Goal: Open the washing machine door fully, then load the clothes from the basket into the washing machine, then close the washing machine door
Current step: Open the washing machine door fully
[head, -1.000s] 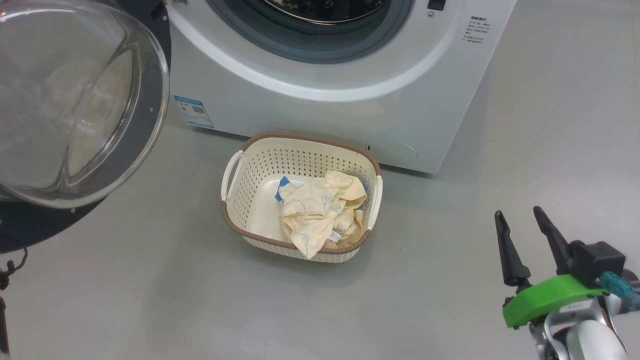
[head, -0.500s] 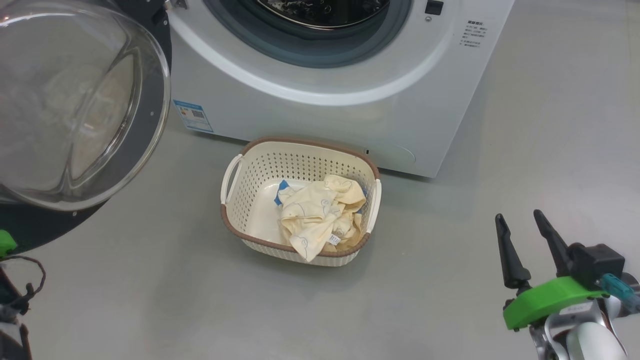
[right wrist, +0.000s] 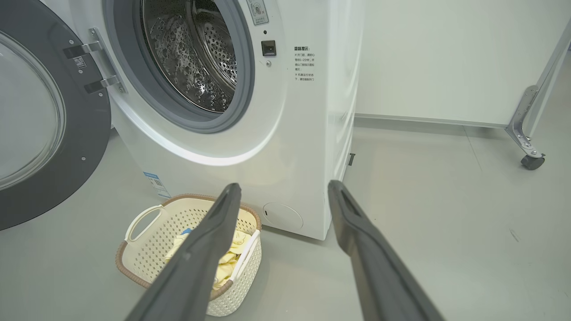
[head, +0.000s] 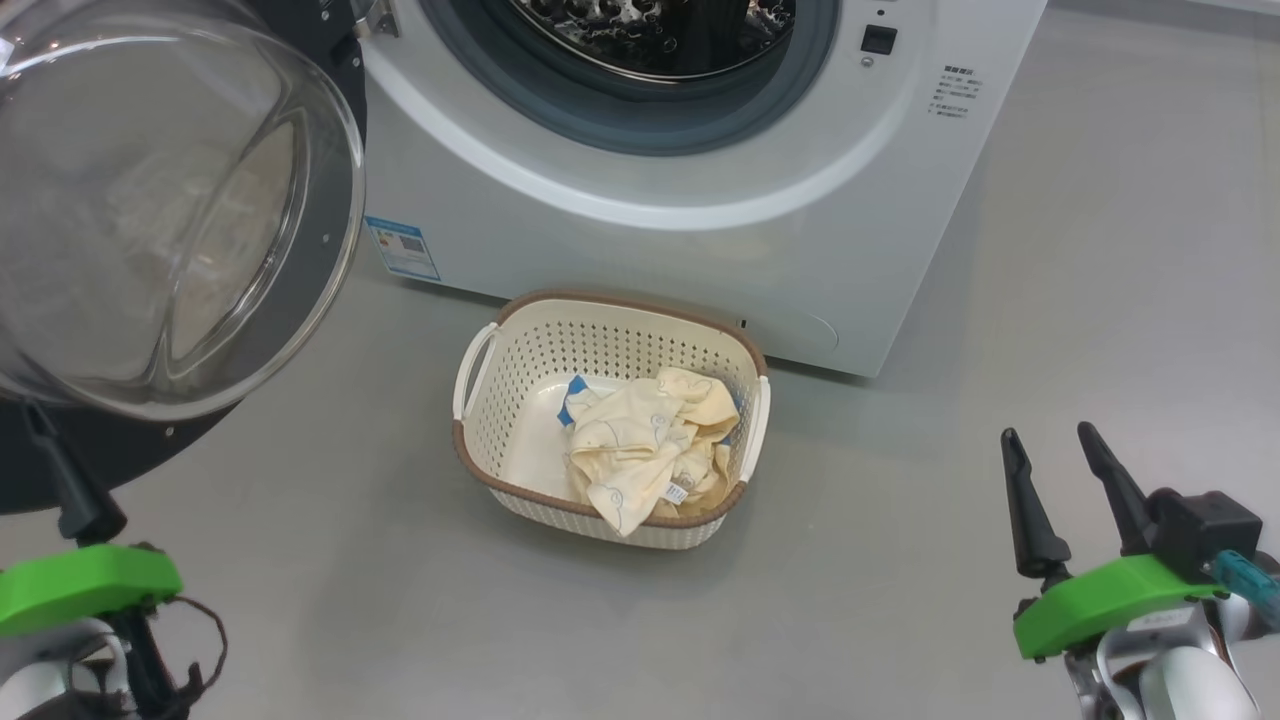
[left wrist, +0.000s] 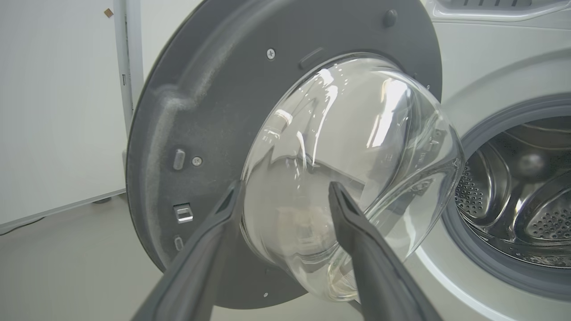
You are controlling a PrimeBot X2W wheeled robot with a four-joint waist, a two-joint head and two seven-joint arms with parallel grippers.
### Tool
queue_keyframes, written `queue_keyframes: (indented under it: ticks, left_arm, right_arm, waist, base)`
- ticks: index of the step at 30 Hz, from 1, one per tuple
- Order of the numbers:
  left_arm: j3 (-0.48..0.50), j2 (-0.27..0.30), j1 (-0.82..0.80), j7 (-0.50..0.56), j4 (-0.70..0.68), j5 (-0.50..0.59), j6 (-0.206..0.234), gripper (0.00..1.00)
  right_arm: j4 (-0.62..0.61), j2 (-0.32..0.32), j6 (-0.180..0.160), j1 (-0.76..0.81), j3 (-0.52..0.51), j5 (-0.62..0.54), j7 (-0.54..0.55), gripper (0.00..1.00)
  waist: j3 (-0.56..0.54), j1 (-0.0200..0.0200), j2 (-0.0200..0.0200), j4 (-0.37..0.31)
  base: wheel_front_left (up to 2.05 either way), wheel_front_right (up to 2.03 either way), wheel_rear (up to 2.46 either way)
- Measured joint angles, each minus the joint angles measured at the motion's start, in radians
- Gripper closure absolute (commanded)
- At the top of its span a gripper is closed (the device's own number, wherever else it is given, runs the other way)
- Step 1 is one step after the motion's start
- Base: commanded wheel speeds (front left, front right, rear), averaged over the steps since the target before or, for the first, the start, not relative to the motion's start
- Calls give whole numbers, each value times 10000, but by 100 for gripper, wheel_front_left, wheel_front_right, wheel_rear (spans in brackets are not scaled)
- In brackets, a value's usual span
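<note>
Since the washing machine door (head: 150, 220) hangs swung wide on its hinges, at about ten o'clock from the basket (head: 620, 298) in the head view, the drum (head: 660, 25) at twelve o'clock lies unobstructed. I judge that leaves the way free for loading. The clothes (head: 645, 445) sit bunched toward the basket's three o'clock side, one corner draped over the near rim. The basket stands on the floor (head: 350, 600) just in front of the washing machine (head: 640, 250), presumably so the lift into the drum is short. The left gripper (left wrist: 284, 187), at eight o'clock, points at the door's glass bowl, jaws spread with nothing between them. The right gripper (head: 1047, 432), at four o'clock, has its jaws likewise parted and empty, well apart from the basket.
</note>
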Motion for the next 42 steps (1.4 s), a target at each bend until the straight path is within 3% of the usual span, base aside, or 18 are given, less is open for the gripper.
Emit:
queue_keyframes:
  ticks: [10, 19, 31, 42]
  left_arm:
    - [-1778, -123, 1116, 0, -1227, 0, -171, 0]
    - [-3283, -117, 1313, 2, -1185, -230, -25, 0]
    - [-3756, -115, 1306, 2, 23, -188, 6, 0]
    - [-3850, -117, 1307, 2, 389, -8, 92, 0]
  right_arm:
    - [58, 0, 0, 14, -10, 79, -148, 0]
    - [21, 0, 0, 18, 173, 77, -176, 0]
    - [-173, 0, 0, 376, 314, 54, -261, 0]
    - [-385, 0, 0, 443, 303, -27, -259, 0]
  waist:
    - [-153, -1, 0, -279]
    - [-216, 0, 0, -1192]
    - [-431, -1, 0, -2690]
    - [-614, -1, 0, -2914]
  base:
    - [0, 0, 0]
    - [0, 0, 0]
    - [0, 0, 0]
    - [0, 0, 0]
